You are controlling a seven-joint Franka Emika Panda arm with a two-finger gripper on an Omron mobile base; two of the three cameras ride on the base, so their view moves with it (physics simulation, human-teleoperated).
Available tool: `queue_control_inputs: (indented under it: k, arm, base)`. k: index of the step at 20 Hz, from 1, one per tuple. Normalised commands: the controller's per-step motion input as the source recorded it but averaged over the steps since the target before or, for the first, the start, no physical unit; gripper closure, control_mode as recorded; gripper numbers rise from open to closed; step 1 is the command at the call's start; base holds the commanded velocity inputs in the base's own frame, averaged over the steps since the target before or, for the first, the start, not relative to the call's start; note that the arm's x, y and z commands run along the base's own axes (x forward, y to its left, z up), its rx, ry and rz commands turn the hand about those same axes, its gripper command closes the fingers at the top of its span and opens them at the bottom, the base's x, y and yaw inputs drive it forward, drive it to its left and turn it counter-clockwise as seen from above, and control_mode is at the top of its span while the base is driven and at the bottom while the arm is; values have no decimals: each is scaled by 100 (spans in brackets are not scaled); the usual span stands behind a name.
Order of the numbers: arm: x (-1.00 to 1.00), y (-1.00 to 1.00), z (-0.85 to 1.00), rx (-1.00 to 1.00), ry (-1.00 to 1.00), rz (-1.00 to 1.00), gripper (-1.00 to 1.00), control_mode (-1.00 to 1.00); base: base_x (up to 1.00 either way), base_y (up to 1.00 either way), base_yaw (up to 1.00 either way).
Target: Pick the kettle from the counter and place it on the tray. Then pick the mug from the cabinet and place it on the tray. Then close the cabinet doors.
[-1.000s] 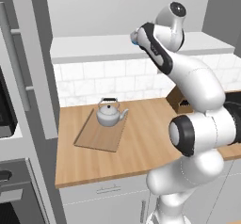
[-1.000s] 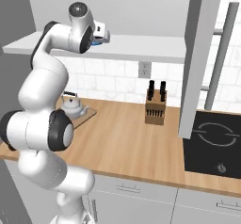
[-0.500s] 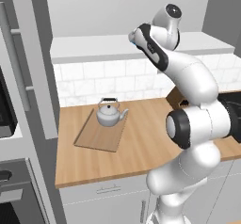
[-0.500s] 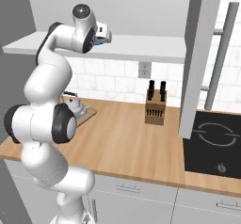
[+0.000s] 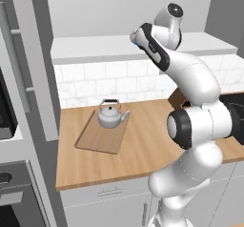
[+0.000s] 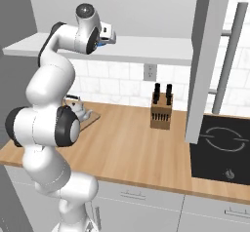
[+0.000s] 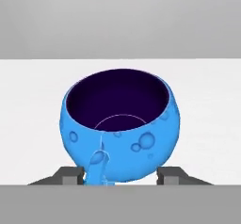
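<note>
Where the mug point(image 7: 120, 126) sits, white cabinet point(image 7: 207, 105) shelf floor, grey wall behind.

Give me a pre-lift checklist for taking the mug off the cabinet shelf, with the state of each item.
1. Mug sits between the gripper fingertips: ok, one tip shows at each side of its base.
2. Firm grip on the mug: cannot tell; the contact is not visible.
3. Mug upright on the white shelf floor: ok, opening faces up.
4. Kettle already on the tray: ok.
5. Free room on the tray for the mug: ok, bare board in front of the kettle.
6. Cabinet doors clear of the arm: cannot tell.
</note>
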Motion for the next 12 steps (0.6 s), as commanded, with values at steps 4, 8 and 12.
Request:
queue_control_inputs:
  k: [4, 8, 12]
  arm:
    - [0, 0, 0, 0, 0, 0, 100, -100]
    - [0, 0, 0, 0, 0, 0, 100, -100]
    - [5, 0, -4, 0, 0, 0, 100, -100]
  base:
    - [0, 0, 0]
    - [0, 0, 0]
    - [0, 0, 0]
